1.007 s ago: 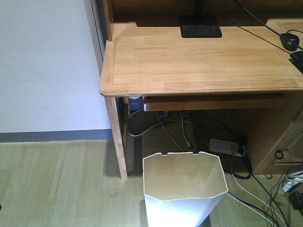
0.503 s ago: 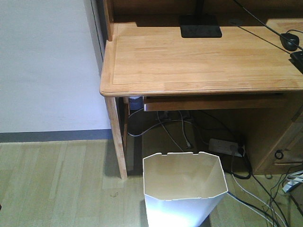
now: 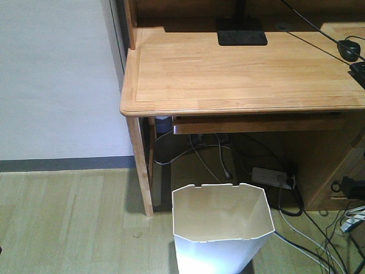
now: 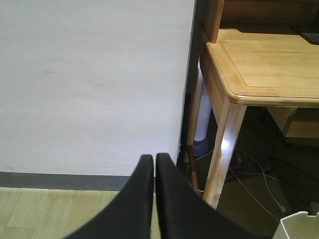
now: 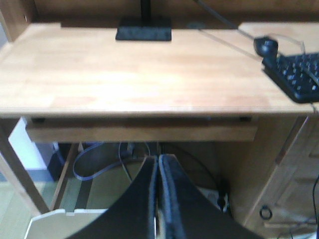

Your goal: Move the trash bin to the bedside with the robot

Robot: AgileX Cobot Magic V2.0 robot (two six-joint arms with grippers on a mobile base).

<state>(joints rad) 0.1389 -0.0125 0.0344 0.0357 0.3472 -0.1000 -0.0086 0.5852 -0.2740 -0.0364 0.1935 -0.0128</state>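
The white trash bin [image 3: 222, 228] stands on the wood floor in front of the desk, upright, its cream inside showing. In the left wrist view its rim [image 4: 300, 223] shows at the bottom right corner, and in the right wrist view the rim [image 5: 65, 217] lies low on the left. My left gripper [image 4: 154, 157] is shut on nothing and points at the white wall, left of the bin. My right gripper [image 5: 158, 158] is also shut and empty, above and to the right of the bin, facing under the desk. The bedside is out of view.
A light wooden desk [image 3: 239, 74] stands behind the bin, with a monitor base [image 3: 242, 35], a mouse [image 3: 349, 49] and a keyboard [image 5: 298, 77] on it. A power strip [image 3: 272, 178] and cables [image 3: 319, 245] lie under it. A small black shape [image 3: 349, 187] shows by the drawer unit.
A small black shape has come into the front view at the right edge, by the drawer handle. The bin has not moved.
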